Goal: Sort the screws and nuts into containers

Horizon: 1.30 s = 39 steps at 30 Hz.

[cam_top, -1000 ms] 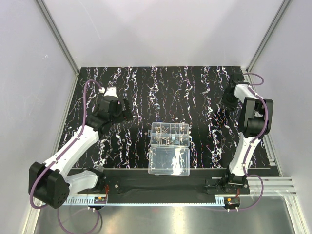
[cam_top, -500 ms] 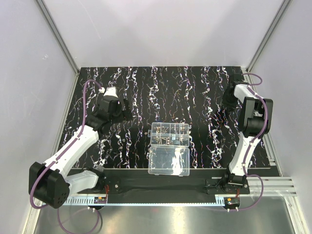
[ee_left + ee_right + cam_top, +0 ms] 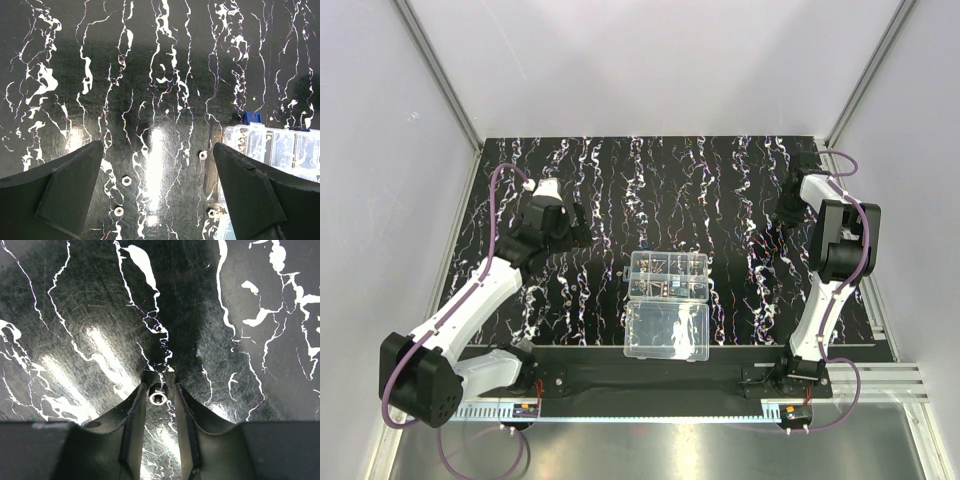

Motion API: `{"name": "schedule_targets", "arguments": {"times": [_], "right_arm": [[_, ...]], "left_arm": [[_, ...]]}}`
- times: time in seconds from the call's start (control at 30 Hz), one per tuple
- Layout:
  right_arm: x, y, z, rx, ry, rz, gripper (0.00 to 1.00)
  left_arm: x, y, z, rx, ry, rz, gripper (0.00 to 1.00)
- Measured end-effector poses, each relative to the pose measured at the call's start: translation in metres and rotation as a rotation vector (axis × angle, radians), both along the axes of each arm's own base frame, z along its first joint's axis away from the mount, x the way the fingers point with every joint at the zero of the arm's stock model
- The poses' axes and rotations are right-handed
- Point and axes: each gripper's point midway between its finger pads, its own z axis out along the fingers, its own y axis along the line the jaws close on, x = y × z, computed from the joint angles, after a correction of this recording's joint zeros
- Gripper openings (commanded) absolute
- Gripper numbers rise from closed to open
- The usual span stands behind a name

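Top view: organizer box at centre of table, open lid on its near side. Free surface all round. Right arm close to the right edge.

Left wrist view: left fingers spread wide, loose nuts between them, box at right.

Right wrist view: right fingers narrowly parted, flanking one nut, slim gaps showing.
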Motion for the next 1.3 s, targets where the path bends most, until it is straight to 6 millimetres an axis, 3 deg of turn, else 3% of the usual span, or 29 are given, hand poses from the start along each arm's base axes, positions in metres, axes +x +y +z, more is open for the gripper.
{"name": "schedule_targets", "arguments": {"times": [0.47,0.57,0.63,0.8,1.0,1.13,1.3], "right_arm": [[-0.001,0.001,0.000,0.003,-0.019,0.002,0.35],[-0.001,0.001,0.000,0.002,-0.022,0.003,0.31],[-0.002,0.001,0.000,0.001,-0.021,0.004,0.20],[-0.002,0.001,0.000,0.005,-0.025,0.003,0.17],[-0.002,0.006,0.000,0.025,-0.029,0.006,0.41],[-0.004,0.010,0.001,0.037,-0.030,0.014,0.42],[-0.006,0.010,0.000,0.038,-0.025,0.015,0.33]], "left_arm": [[0.000,-0.001,0.000,-0.006,0.003,-0.006,0.99],[0.000,-0.001,0.000,-0.007,0.003,-0.006,0.99],[0.000,-0.001,0.000,-0.007,0.003,-0.006,0.99],[0.000,0.000,0.000,-0.007,0.003,-0.004,0.99],[0.000,-0.001,0.000,-0.008,0.003,-0.005,0.99],[0.000,-0.001,0.000,-0.008,0.004,-0.005,0.99],[0.000,-0.001,0.000,-0.010,0.004,-0.007,0.99]]}}
